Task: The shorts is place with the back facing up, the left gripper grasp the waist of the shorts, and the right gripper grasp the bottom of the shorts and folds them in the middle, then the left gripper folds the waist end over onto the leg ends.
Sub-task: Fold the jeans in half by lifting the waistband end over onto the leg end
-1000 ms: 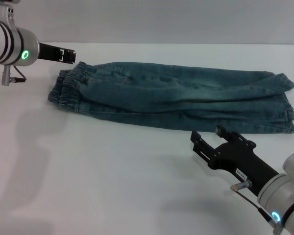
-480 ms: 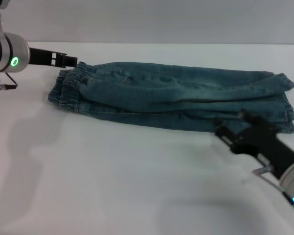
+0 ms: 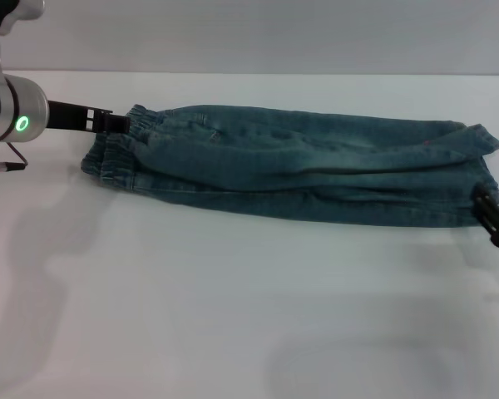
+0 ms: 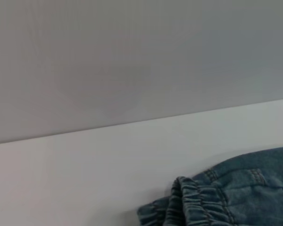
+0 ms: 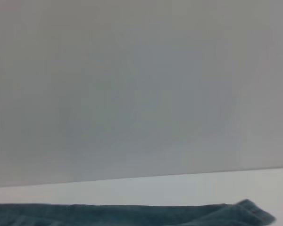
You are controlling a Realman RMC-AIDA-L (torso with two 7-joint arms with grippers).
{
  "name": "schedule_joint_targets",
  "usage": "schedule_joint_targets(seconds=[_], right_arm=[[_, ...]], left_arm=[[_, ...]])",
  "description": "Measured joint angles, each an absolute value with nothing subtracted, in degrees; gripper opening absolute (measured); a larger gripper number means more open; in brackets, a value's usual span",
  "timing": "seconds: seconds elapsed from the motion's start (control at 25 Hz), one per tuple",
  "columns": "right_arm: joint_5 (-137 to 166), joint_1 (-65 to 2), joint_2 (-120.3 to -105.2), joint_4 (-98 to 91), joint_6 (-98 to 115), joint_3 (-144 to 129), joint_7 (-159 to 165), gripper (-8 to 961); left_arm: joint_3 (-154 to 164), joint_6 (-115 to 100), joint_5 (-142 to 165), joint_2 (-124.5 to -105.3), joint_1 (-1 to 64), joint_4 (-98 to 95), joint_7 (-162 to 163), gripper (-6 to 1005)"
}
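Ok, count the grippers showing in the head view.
2. The left gripper is at the shorts' waist, on the robot's left. The right gripper is at the leg ends, mostly cut off at the frame edge.

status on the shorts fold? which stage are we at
Done: the shorts already lie doubled lengthwise on the table. In hand: the left gripper is at the waist of the shorts; whether it grips is unclear. The right gripper sits by the leg ends, at the frame edge. Left: folding the waist over onto the leg ends.
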State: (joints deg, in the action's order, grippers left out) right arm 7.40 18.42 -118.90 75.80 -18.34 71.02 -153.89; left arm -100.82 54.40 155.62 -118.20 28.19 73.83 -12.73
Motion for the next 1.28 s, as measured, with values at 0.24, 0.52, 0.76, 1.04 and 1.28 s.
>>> schedule_joint_targets(seconds=[0.24, 0.52, 0.76, 1.04, 1.28], right_arm=[[6.8, 18.6, -118.9, 75.6, -17.5, 71.8, -153.7, 567], [6.7, 16.8, -118.64, 71.8, -17.7, 75.3, -147.9, 304], [10.5, 15.8, -118.47, 70.8, -19.0, 77.0, -147.0, 174], [10.7, 11.1, -118.33, 66.0, -19.5, 79.1, -143.8, 44], [10.9, 4.3, -117.69, 58.8, -19.5, 81.0, -141.8, 0]], left_arm=[[-99.2, 54.5, 155.6, -118.21, 28.0, 74.7, -11.8, 737], [-97.7, 54.6, 155.6, -118.21, 28.1, 75.2, -11.4, 736], [-96.7, 54.6, 155.5, -118.21, 28.3, 75.2, -11.0, 736], [-95.5, 54.3, 155.5, -118.21, 28.2, 75.0, -10.7, 737], [-95.4, 54.4, 155.5, -118.21, 28.1, 74.8, -10.7, 737]])
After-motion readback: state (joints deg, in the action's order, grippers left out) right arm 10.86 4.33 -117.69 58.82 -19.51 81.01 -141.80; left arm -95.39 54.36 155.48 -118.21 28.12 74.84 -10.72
